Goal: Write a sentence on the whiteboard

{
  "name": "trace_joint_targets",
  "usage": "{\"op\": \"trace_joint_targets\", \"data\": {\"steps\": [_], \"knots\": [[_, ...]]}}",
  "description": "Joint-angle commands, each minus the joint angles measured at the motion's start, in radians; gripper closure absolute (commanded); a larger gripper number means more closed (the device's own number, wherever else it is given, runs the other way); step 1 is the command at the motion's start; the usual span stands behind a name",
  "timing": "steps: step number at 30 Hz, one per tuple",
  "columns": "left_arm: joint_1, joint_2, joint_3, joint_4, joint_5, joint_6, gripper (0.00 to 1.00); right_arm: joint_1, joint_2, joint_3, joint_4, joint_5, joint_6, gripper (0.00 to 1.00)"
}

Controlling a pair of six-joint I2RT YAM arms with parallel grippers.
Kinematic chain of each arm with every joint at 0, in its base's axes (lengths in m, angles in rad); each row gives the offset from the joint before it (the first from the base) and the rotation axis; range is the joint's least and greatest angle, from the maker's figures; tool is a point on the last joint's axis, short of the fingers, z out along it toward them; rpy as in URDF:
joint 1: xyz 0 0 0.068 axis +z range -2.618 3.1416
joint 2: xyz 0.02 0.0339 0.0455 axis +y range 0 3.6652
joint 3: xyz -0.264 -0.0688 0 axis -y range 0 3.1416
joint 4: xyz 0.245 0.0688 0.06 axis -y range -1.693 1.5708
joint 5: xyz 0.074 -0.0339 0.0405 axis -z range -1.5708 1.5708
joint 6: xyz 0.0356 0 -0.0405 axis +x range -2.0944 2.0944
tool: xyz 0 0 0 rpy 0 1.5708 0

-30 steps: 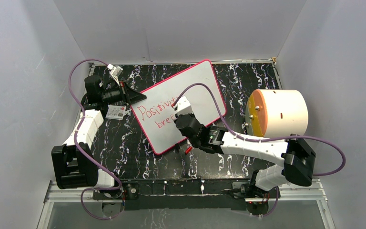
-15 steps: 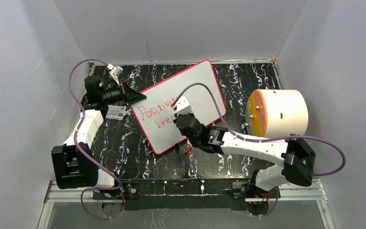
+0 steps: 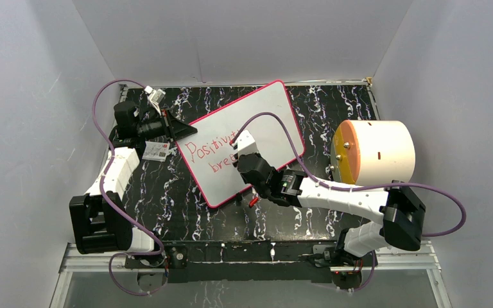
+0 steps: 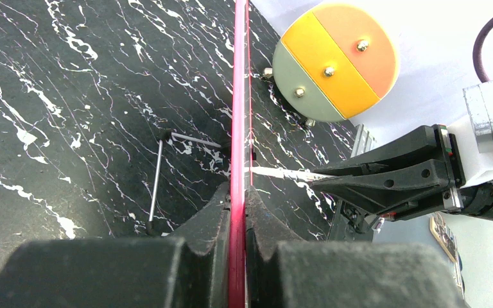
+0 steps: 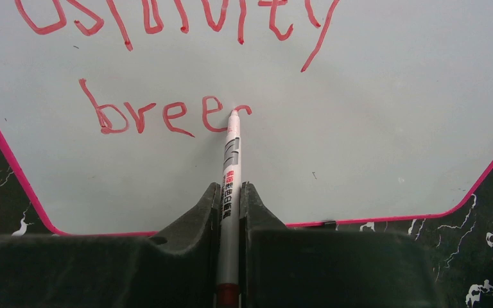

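The whiteboard (image 3: 266, 119) lies slanted on the black marbled table, with a thin pink frame. My left gripper (image 3: 181, 130) is shut on its left edge; in the left wrist view the pink frame (image 4: 238, 96) runs between the shut fingertips of the left gripper (image 4: 238, 192). My right gripper (image 5: 230, 189) is shut on a white marker (image 5: 232, 151), whose tip touches the whiteboard (image 5: 372, 128). The sentence (image 5: 167, 115) in red reads "Positivity" above "bree", with a short fresh stroke at the tip. From above, the right gripper (image 3: 236, 156) covers the end of the sentence (image 3: 207, 151).
A big white drum (image 3: 379, 152) with an orange and yellow face (image 4: 334, 61) lies at the right. A small printed card (image 3: 156, 151) sits beside the left arm. A red cap (image 3: 253, 201) lies by the board's near edge. A thin metal rod (image 4: 157, 179) lies on the table.
The right arm has edged very slightly left over the board with the marker. The left arm and the board have not moved.
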Motion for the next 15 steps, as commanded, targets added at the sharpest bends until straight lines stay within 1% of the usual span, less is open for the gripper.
{"op": "trace_joint_targets", "data": {"steps": [1,15], "knots": [[-0.018,0.043,-0.021,-0.076,-0.11,0.091,1.0,-0.006,-0.016,-0.001,-0.034,-0.041,0.024,1.0],[-0.017,0.043,-0.022,-0.076,-0.113,0.091,1.0,-0.006,-0.017,0.001,-0.073,0.002,0.032,1.0]]}}
